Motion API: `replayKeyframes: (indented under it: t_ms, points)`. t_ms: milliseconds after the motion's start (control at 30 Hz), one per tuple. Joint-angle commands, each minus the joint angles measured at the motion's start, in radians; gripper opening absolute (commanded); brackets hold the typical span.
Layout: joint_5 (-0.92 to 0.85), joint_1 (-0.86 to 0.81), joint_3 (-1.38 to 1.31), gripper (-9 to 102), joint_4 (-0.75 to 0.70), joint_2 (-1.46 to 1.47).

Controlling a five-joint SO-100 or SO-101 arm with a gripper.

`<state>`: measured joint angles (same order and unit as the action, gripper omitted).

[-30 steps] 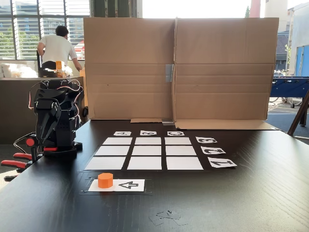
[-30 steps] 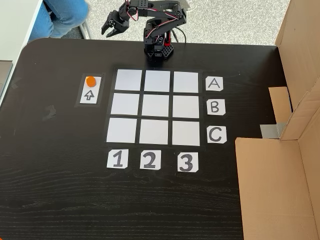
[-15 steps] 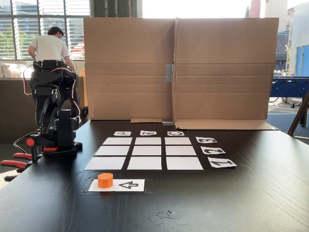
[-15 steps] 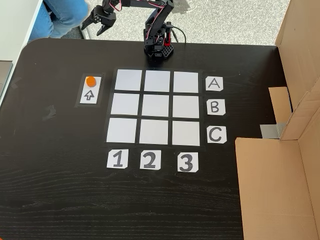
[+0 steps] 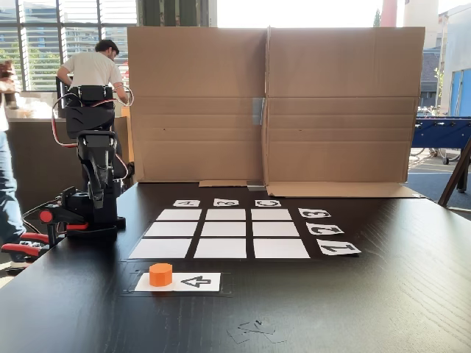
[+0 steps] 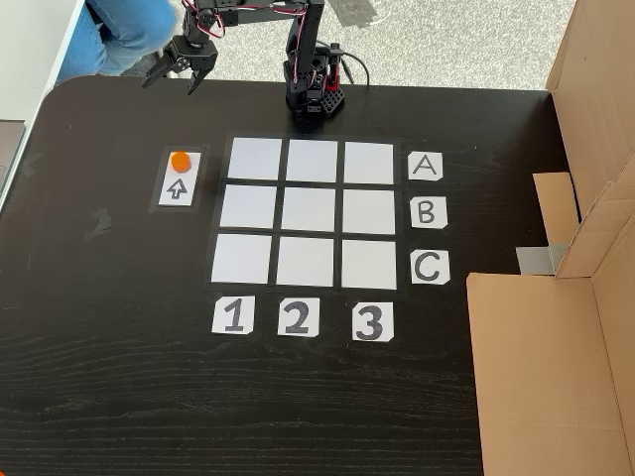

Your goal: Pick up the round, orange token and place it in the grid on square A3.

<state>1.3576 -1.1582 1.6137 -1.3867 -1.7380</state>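
Nothing is done yet: the token [image 6: 180,160] sits beside the grid [image 6: 313,212], square A3 [image 6: 369,163] bare, the end effector [image 6: 170,78] spread wide and empty.

An office-like workspace: black table [image 5: 383,294], cardboard screen [image 5: 272,103], big windows [image 5: 44,37].

Orange token [image 6: 180,160] and white 3x3 grid [image 6: 312,212]
Faceted puck sits flat just beside the grid's column 1 side; square A3 [image 6: 369,163], the corner by the A card, lies bare
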Motion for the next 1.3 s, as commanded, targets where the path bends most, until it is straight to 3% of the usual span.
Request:
replayKeyframes:
  t_ms: [0,200,367,1267]
  points:
    - [-0.018,0.031,-0.057,49,-0.011,0.040]
    - [-0.035,0.072,-0.104,51,-0.029,0.127]
    - [-0.046,0.091,-0.189,52,-0.146,0.202]
    - [-0.084,0.178,-0.394,54,-0.135,0.588]
